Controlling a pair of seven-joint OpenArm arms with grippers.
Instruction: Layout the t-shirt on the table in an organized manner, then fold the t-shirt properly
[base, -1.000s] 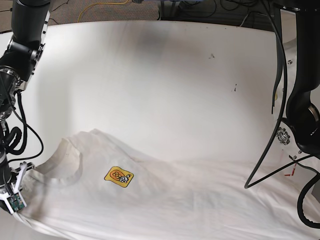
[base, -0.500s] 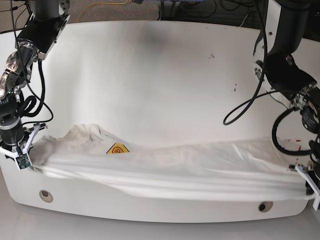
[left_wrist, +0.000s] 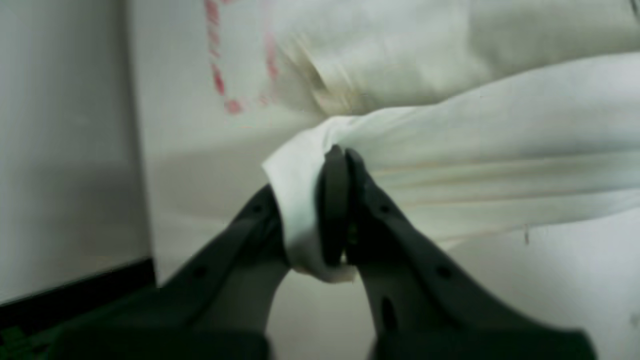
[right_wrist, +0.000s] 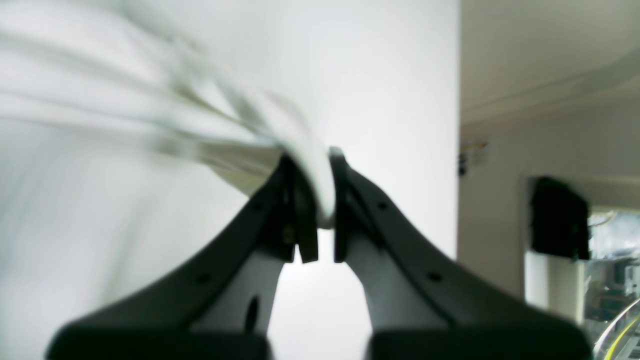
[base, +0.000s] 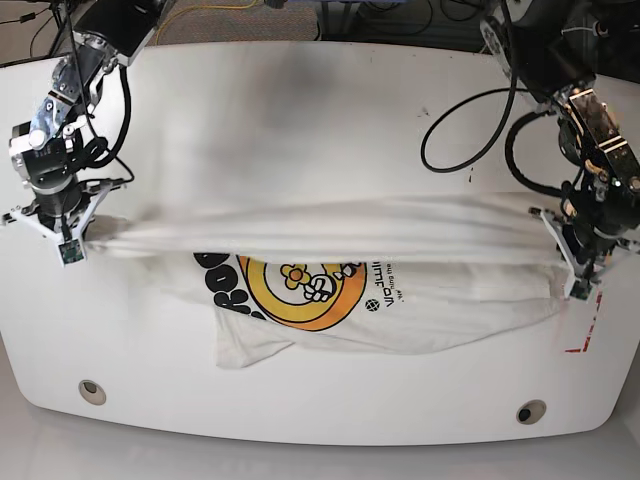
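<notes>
The white t-shirt (base: 330, 225) hangs stretched in a long band across the table (base: 300, 110). Its lower part lies on the tabletop, showing the round orange-and-yellow graphic (base: 300, 290) and black lettering. My left gripper (base: 578, 282) is at the right end in the base view, shut on a bunched fabric edge (left_wrist: 300, 200). In the left wrist view the left gripper (left_wrist: 341, 152) has cloth wrapped over one finger. My right gripper (base: 68, 248) is shut on the other end. In the right wrist view the right gripper (right_wrist: 311, 155) pinches blurred white cloth (right_wrist: 260, 130).
Red tape (base: 590, 330) marks the table beside the left gripper, also visible as red tape (left_wrist: 220, 75). Two grommet holes (base: 92, 391) (base: 530, 411) sit near the front edge. Small dark marks (base: 468, 178) dot the far right. Cables (base: 470, 130) loop over the table.
Both arms have carried the shirt's edge away from the front edge toward mid-table. The shirt has turned over: the small logo is gone and the large graphic now faces up.
</notes>
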